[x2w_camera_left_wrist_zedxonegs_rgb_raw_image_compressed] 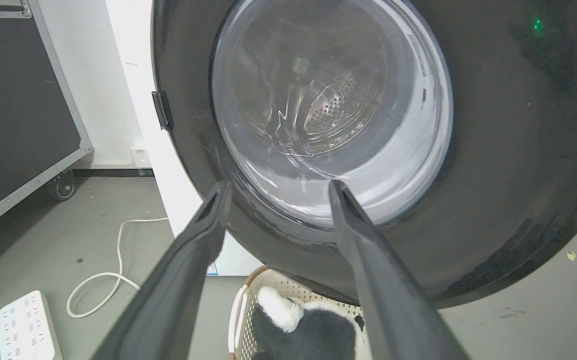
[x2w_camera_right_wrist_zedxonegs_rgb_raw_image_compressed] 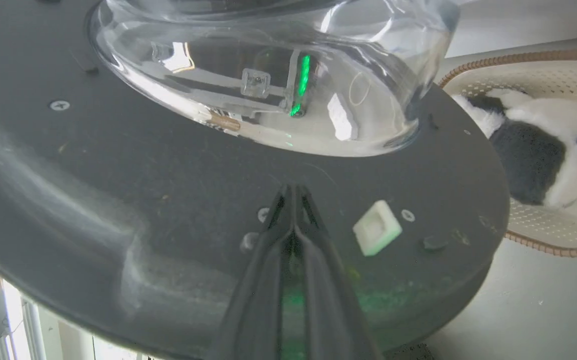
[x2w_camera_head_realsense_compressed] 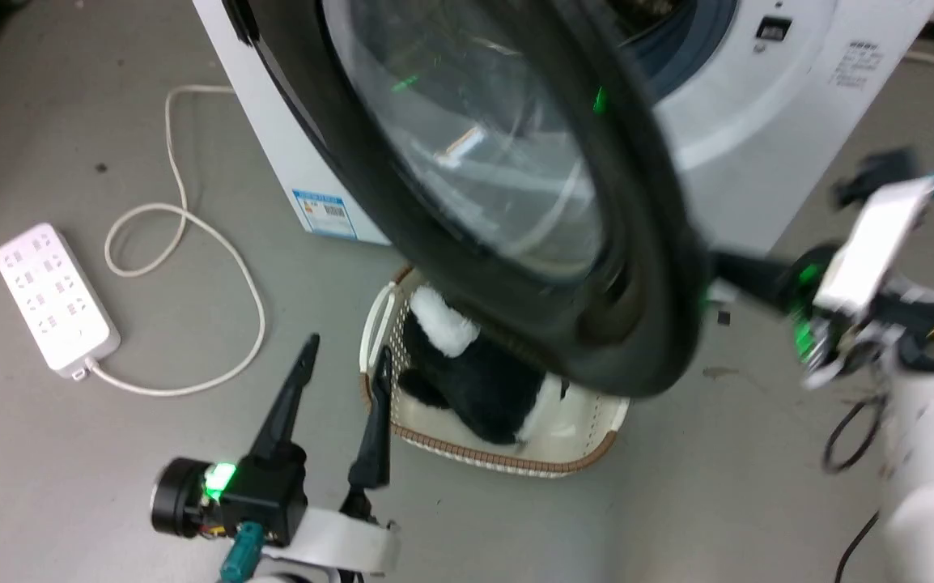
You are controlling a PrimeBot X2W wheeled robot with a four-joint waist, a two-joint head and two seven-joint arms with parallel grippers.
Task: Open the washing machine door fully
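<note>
L gripper (x2w_camera_head_realsense_compressed: 350, 346): fingers spread wide, holding nothing, touching nothing. In the L wrist view, L gripper (x2w_camera_left_wrist_zedxonegs_rgb_raw_image_compressed: 279, 184) has its tips just short of the washing machine door (x2w_camera_left_wrist_zedxonegs_rgb_raw_image_compressed: 493, 150), aimed at the outer face near the lower glass edge.

R gripper (x2w_camera_right_wrist_zedxonegs_rgb_raw_image_compressed: 291, 187): fingers pressed together, nothing pinched between them. Tips rest against the door's (x2w_camera_right_wrist_zedxonegs_rgb_raw_image_compressed: 118, 175) black inner face, just below the glass bowl and between small screw heads. It looks like contact, but I can't confirm. In the head view, R gripper (x2w_camera_head_realsense_compressed: 726, 267) reaches in behind the door rim from the right.

Door (x2w_camera_head_realsense_compressed: 653, 243): glossy black disc w/ clear bulging bowl at centre. It stands swung out from the washing machine (x2w_camera_head_realsense_compressed: 758, 105), w/ the drum mouth exposed at upper right. Hinge on the machine's left edge.

Orientation: outer face toward the L gripper, inner face and bowl toward the R. In the head view it reads as a narrow ellipse, long axis upper left to lower right. Its low edge hangs over the basket (x2w_camera_head_realsense_compressed: 499, 463) holding a black-and-white plush (x2w_camera_head_realsense_compressed: 475, 380).
</note>
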